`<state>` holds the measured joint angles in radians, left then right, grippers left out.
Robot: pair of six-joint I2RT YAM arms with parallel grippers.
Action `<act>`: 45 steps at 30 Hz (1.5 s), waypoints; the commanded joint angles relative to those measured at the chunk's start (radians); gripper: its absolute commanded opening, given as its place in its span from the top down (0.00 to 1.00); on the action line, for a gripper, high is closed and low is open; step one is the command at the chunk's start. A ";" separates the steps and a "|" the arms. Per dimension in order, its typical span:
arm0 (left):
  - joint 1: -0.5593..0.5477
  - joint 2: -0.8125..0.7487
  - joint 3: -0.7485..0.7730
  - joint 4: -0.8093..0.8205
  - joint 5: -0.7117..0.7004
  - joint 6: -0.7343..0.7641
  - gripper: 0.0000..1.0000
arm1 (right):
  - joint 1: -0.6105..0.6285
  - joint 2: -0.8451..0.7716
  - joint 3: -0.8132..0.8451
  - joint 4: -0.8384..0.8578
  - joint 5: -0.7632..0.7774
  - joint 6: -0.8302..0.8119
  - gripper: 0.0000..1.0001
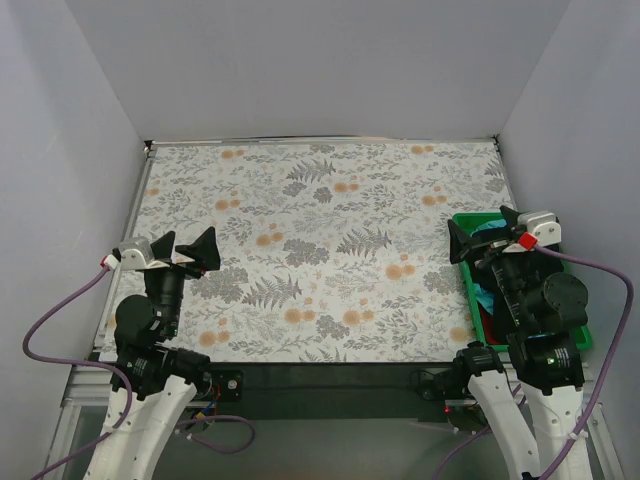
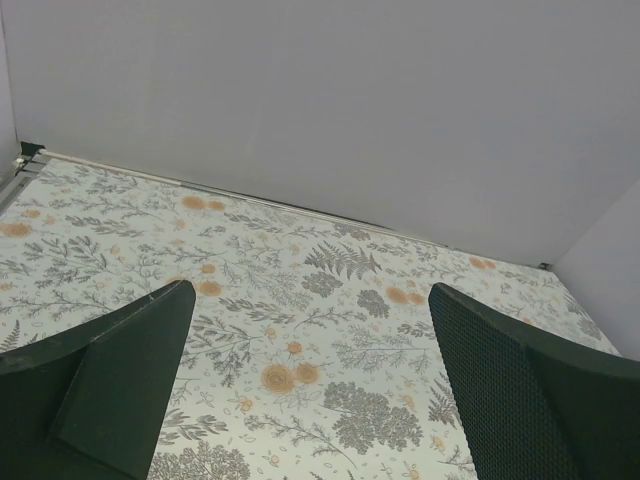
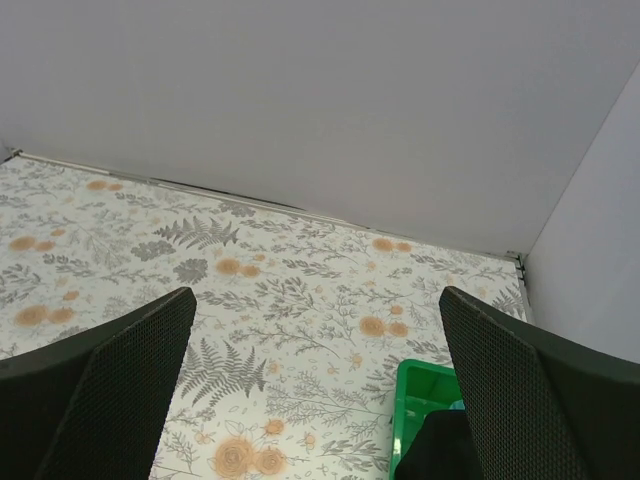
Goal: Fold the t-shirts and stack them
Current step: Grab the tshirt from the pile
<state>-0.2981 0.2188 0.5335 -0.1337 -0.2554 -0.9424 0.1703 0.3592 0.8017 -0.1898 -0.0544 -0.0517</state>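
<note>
hovering over the table [image 1: 320,200], left hand [image 1: 188,248] and right hand [image 1: 487,232] gape wide, empty.

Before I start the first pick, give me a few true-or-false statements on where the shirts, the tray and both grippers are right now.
1. The left gripper and the right gripper both have their fingers spread and hold nothing. True.
2. A shirt lies spread out on the floral table. False: no cloth shows on its surface.
3. The green tray sits at the table's right edge, partly hidden by the right arm. True.
4. The tray is empty. False: turquoise cloth and red cloth show in it.
5. The left gripper hangs over the tray. False: it is at the near left, and the right gripper is the one over the tray.
</note>
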 commanded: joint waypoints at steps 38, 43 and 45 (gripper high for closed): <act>-0.050 -0.035 -0.173 0.100 -0.007 -0.009 0.02 | -0.322 0.899 0.137 -0.267 0.429 0.357 0.40; -0.055 -0.038 -0.171 0.095 -0.004 -0.004 0.02 | -0.324 0.864 0.165 -0.278 0.410 0.329 0.89; -0.056 -0.036 -0.173 0.098 -0.001 -0.004 0.02 | -0.313 0.822 0.198 -0.292 0.368 0.310 0.99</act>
<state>-0.3489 0.1860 0.3672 -0.0402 -0.2584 -0.9604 -0.1486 1.2530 0.9131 -0.5018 0.3626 0.2771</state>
